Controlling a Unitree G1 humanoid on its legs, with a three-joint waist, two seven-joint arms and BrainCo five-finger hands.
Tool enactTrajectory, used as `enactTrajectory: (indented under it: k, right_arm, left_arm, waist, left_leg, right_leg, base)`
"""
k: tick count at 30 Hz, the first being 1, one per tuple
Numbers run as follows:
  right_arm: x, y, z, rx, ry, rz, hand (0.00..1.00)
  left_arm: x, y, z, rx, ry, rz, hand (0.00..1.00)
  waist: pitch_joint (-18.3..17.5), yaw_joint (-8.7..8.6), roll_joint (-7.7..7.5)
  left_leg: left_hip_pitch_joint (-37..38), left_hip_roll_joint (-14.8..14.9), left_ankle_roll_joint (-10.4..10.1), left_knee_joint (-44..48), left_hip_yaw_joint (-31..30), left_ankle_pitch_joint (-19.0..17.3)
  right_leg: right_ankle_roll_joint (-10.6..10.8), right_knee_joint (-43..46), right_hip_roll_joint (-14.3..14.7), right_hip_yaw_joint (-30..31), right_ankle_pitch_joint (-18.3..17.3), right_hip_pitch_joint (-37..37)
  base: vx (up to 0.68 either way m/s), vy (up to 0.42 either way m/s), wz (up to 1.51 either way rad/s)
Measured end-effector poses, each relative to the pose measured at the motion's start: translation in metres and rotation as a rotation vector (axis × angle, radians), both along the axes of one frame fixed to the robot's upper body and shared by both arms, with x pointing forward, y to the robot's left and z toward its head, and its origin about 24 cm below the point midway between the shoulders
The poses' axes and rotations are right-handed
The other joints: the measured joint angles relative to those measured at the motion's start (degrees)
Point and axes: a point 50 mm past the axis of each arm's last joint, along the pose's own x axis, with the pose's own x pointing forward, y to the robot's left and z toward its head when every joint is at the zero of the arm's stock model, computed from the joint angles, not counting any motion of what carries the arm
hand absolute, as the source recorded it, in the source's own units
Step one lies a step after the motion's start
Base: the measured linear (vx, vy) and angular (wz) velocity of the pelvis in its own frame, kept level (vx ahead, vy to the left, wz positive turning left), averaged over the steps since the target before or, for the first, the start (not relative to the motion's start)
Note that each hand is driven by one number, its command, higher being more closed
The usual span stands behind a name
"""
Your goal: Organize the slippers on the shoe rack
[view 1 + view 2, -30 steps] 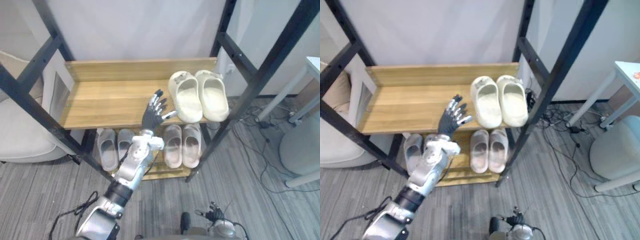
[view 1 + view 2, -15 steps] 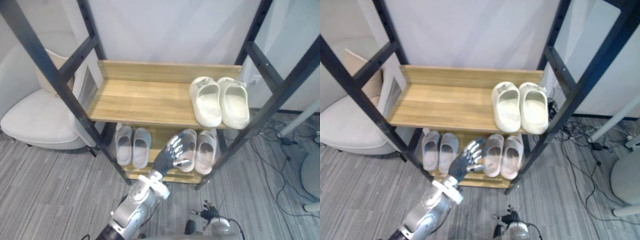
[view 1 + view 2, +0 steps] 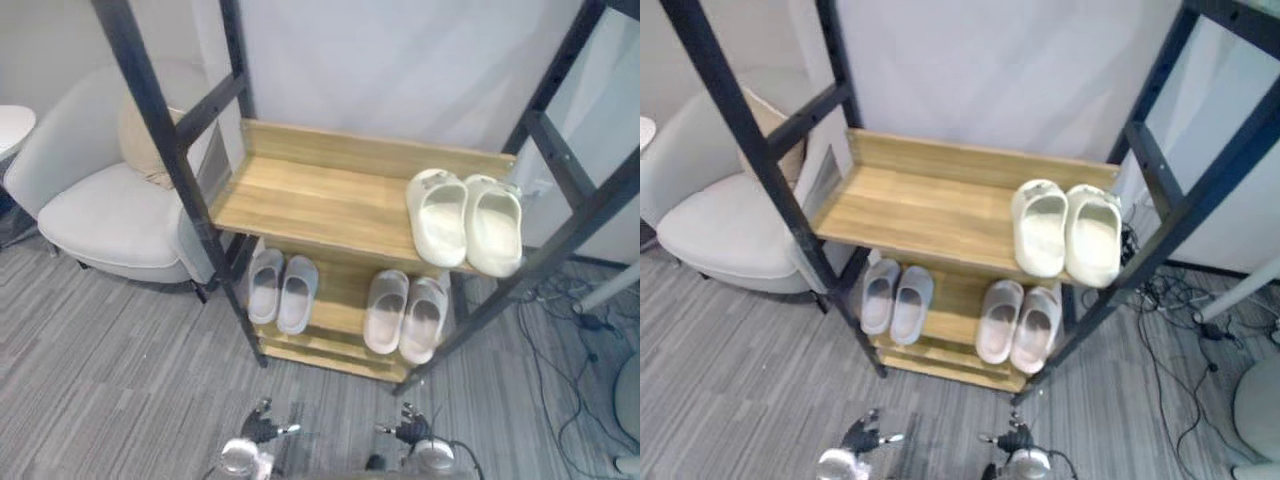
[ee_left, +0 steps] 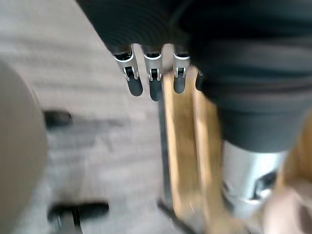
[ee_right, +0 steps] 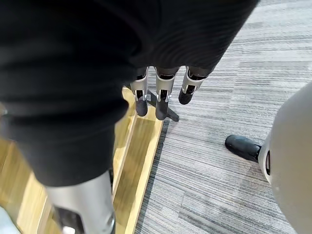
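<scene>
In the left eye view the left hand (image 3: 262,430), which a second earlier had been raised at the shelf edge, hung low beside the right hand (image 3: 412,432). The shoe rack (image 3: 320,195) carried cream slippers (image 3: 465,220) paired at the right end of the upper shelf, with grey slippers (image 3: 283,290) and beige slippers (image 3: 405,315) paired below. The right eye view agreed. In the left wrist view, its fingers (image 4: 155,85) dangled loosely straight, holding nothing. The right wrist view showed equally slack, empty fingers (image 5: 162,102). To me the tidying looked finished.
</scene>
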Motion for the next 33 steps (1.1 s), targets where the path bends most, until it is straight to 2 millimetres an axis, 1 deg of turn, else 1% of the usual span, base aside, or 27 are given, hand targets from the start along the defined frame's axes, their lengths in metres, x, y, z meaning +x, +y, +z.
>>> enactTrajectory:
  k: [5, 8, 11, 13, 14, 15, 17, 18, 19, 20, 21, 22, 23, 24, 25, 26, 27, 28, 29, 30, 31, 32, 33]
  right_arm:
    - [0.0, -0.003, 0.0, -0.005, 0.0, -0.018, 0.0]
    - [0.001, -0.004, -0.001, -0.006, 0.006, -0.024, 0.0]
    - [0.001, -0.006, -0.001, -0.003, 0.0, -0.056, 0.0]
    - [0.002, -0.007, 0.0, -0.002, -0.002, -0.059, 0.0]
    - [0.004, -0.008, 0.0, 0.001, -0.007, -0.077, 0.0]
    - [0.004, -0.005, 0.001, 0.015, -0.013, -0.099, 0.0]
    - [0.006, -0.004, 0.002, 0.02, -0.027, -0.107, 0.0]
    - [0.009, 0.001, 0.003, 0.035, -0.036, -0.106, 0.0]
    - [0.009, 0.001, 0.003, 0.036, -0.037, -0.106, 0.0]
    - [0.01, 0.004, 0.004, 0.044, -0.041, -0.103, 0.0]
    - [0.012, 0.007, 0.004, 0.054, -0.045, -0.096, 0.0]
    - [0.013, 0.013, 0.004, 0.064, -0.043, -0.08, 0.0]
    - [0.017, 0.015, 0.006, 0.063, -0.053, -0.062, 0.0]
    - [0.019, 0.015, 0.007, 0.063, -0.059, -0.06, 0.0]
    - [0.017, 0.016, 0.006, 0.067, -0.052, -0.063, 0.0]
    - [0.016, 0.018, 0.005, 0.078, -0.047, -0.058, 0.0]
    - [0.015, 0.019, 0.005, 0.081, -0.047, -0.056, 0.0]
    - [0.017, 0.021, 0.009, 0.096, -0.08, -0.044, 0.0]
    - [0.015, 0.02, 0.009, 0.097, -0.084, -0.044, 0.0]
    - [0.017, 0.017, 0.011, 0.092, -0.101, -0.042, 0.0]
    - [0.017, 0.014, 0.01, 0.089, -0.098, -0.034, 0.0]
    - [0.017, 0.013, 0.01, 0.09, -0.095, -0.023, 0.0]
    - [0.02, 0.013, 0.01, 0.078, -0.087, 0.007, 0.0]
  left_arm:
    - [-0.009, 0.013, -0.004, 0.031, 0.034, 0.118, 0.0]
    - [-0.009, 0.016, -0.004, 0.028, 0.032, 0.161, 0.0]
    - [-0.007, 0.016, -0.003, 0.011, 0.021, 0.211, 0.0]
    - [-0.004, 0.016, -0.001, 0.005, 0.0, 0.229, 0.0]
    - [0.0, 0.015, 0.002, 0.002, -0.023, 0.226, 0.0]
    - [0.002, 0.013, 0.003, -0.006, -0.033, 0.229, 0.0]
    - [0.002, 0.013, 0.003, -0.009, -0.043, 0.231, 0.0]
    - [0.002, 0.013, 0.004, -0.007, -0.043, 0.229, 0.0]
    - [0.002, 0.013, 0.004, -0.007, -0.043, 0.229, 0.0]
    - [0.003, 0.014, 0.004, -0.006, -0.044, 0.228, 0.0]
    - [0.004, 0.016, 0.004, 0.0, -0.048, 0.227, 0.0]
    - [0.005, 0.019, 0.005, 0.01, -0.053, 0.221, 0.0]
    - [0.006, 0.019, 0.005, 0.015, -0.049, 0.205, 0.0]
    - [0.008, 0.017, 0.005, 0.019, -0.049, 0.178, 0.0]
    - [0.01, 0.016, 0.006, 0.022, -0.054, 0.155, 0.0]
    - [0.011, 0.016, 0.006, 0.023, -0.056, 0.15, 0.0]
    - [0.011, 0.016, 0.006, 0.022, -0.056, 0.151, 0.0]
    - [0.016, 0.015, 0.008, 0.018, -0.068, 0.147, 0.0]
    - [0.017, 0.015, 0.008, 0.018, -0.069, 0.147, 0.0]
    - [0.019, 0.012, 0.008, 0.01, -0.073, 0.146, 0.0]
    - [0.019, 0.008, 0.008, 0.0, -0.073, 0.148, 0.0]
    - [0.02, 0.007, 0.008, -0.004, -0.075, 0.15, 0.0]
    - [0.019, 0.002, 0.007, -0.023, -0.073, 0.17, 0.0]
  waist:
    - [0.07, 0.1, 0.05]
    - [0.27, 0.17, 0.06]
    - [1.11, 0.24, 0.14]
    - [1.67, 0.41, -0.05]
    - [2.38, 0.41, -0.28]
    - [2.53, 0.42, -0.02]
    - [2.63, 0.99, 0.07]
    - [2.71, 1.08, -0.1]
    - [2.73, 1.03, -0.14]
    - [2.92, 0.81, -0.35]
    - [3.26, 0.84, -1.06]
    - [3.39, 0.89, -2.1]
    - [3.33, 0.77, -2.46]
    - [3.39, 0.64, -2.68]
    - [3.49, 0.51, -2.49]
    - [3.35, 0.24, -2.74]
    - [3.27, 0.24, -2.84]
    - [3.06, 0.39, -3.27]
    - [2.97, 0.38, -3.4]
    - [2.71, 0.25, -3.84]
    - [2.83, 0.71, -2.87]
    - [2.93, 0.92, -2.43]
    - [2.98, 0.99, -1.83]
  left_leg:
    - [-0.14, -0.09, 0.01, -0.47, -1.31, 0.01]
    - [-0.5, -0.24, 0.02, -0.28, -2.7, 0.04]
    - [-2.64, -1.09, 0.02, 1.93, -4.72, 0.04]
    - [-5.24, -1.89, 0.1, 4.89, -2.99, 0.19]
    - [-6.73, -2.1, 1.54, 6.69, 2.28, 1.21]
    - [-7.04, -1.94, 1.84, 6.71, 6.09, 1.39]
    - [-6.93, -1.81, 1.82, 5.82, 6.72, 1.36]
    - [-6.84, -1.68, 1.87, 5.3, 6.95, 1.16]
    - [-6.9, -1.69, 1.89, 5.43, 7.13, 0.98]
    - [-6.91, -1.73, 2.2, 6.88, 8.65, -1.15]
    - [-6.92, -2.3, 2.42, 8.31, 8.87, -2.14]
    - [-7.0, -3.21, 2.83, 10.0, 8.44, -3.43]
    - [-7.0, -4.07, 2.97, 10.42, 7.58, -3.63]
    - [-6.98, -4.85, 3.03, 10.45, 6.05, -3.59]
    - [-6.97, -4.87, 3.13, 10.87, 3.74, -3.39]
    - [-7.45, -4.88, 3.1, 11.31, 1.64, -3.35]
    - [-7.69, -4.93, 3.08, 11.48, 0.9, -3.34]
    - [-8.52, -5.45, 2.31, 11.44, -2.74, -2.88]
    - [-8.84, -5.79, 2.02, 11.45, -3.61, -2.7]
    - [-9.31, -6.44, 1.61, 11.42, -5.13, -2.46]
    - [-10.1, -6.58, 0.74, 11.3, -6.48, -1.86]
    - [-10.24, -6.55, 0.45, 10.82, -7.01, -1.37]
    - [-10.16, -6.37, -0.1, 9.02, -8.15, 0.26]
  right_leg:
    - [0.11, 0.1, -0.02, -1.25, -0.37, 0.14]
    - [0.16, 0.12, -0.09, -2.57, -0.66, 0.47]
    - [0.35, 0.14, -0.69, -5.43, -1.44, 1.34]
    - [0.75, 0.18, -1.45, -7.38, -2.58, 1.58]
    - [1.07, 1.83, -2.63, -8.12, -3.97, 1.28]
    - [1.14, 3.42, -3.2, -8.74, -5.02, 0.83]
    - [1.21, 5.1, -3.18, -9.26, -6.06, 0.27]
    - [1.5, 7.15, -3.63, -9.26, -7.37, -0.55]
    - [1.69, 8.33, -4.04, -9.25, -8.0, -1.0]
    - [2.41, 14.36, -6.02, -9.07, -11.41, -2.81]
    - [3.28, 18.91, -7.77, -8.89, -13.14, -3.55]
    - [3.22, 25.47, -10.51, -7.15, -14.9, -5.08]
    - [2.78, 31.18, -12.16, -4.02, -15.24, -7.31]
    - [1.76, 36.34, -12.78, 0.36, -14.6, -9.74]
    - [1.12, 40.26, -12.1, 6.63, -14.89, -12.6]
    - [1.27, 39.64, -9.95, 11.04, -16.68, -12.61]
    - [1.28, 38.96, -8.94, 12.6, -17.34, -12.52]
    - [0.96, 33.35, -4.7, 19.19, -18.42, -11.75]
    - [0.95, 31.62, -3.77, 20.69, -18.67, -11.49]
    - [0.9, 28.93, -2.9, 23.65, -19.87, -9.63]
    - [1.15, 27.31, -2.05, 25.1, -20.06, -8.83]
    - [1.17, 26.6, -1.9, 24.84, -20.07, -8.57]
    - [1.17, 24.87, -1.94, 23.07, -20.06, -7.73]
  base:
    - [0.05, 0.018, 0.11]
    - [0.06, 0.01, 0.28]
    - [-0.01, 0.006, 0.48]
    - [-0.02, 0.029, 0.64]
    - [-0.04, 0.077, 0.6]
    - [-0.03, 0.084, 0.61]
    - [0.01, 0.049, 0.28]
    - [0.02, 0.022, 0.09]
    - [0.04, 0.062, 0.11]
    - [0.04, 0.074, 0.15]
    - [0.06, 0.1, 0.21]
    - [0.04, 0.047, 0.3]
    - [0.06, 0.062, 0.44]
    - [0.1, 0.045, 0.75]
    - [0.13, 0.009, 0.96]
    - [0.12, -0.056, 0.89]
    - [0.1, -0.148, 1.19]
    - [0.06, -0.149, 0.99]
    - [0.05, -0.195, 1.24]
    - [0.03, -0.159, 0.76]
    - [0.02, -0.149, 0.71]
    - [0.0, -0.134, 0.52]
    - [-0.02, -0.126, 0.39]
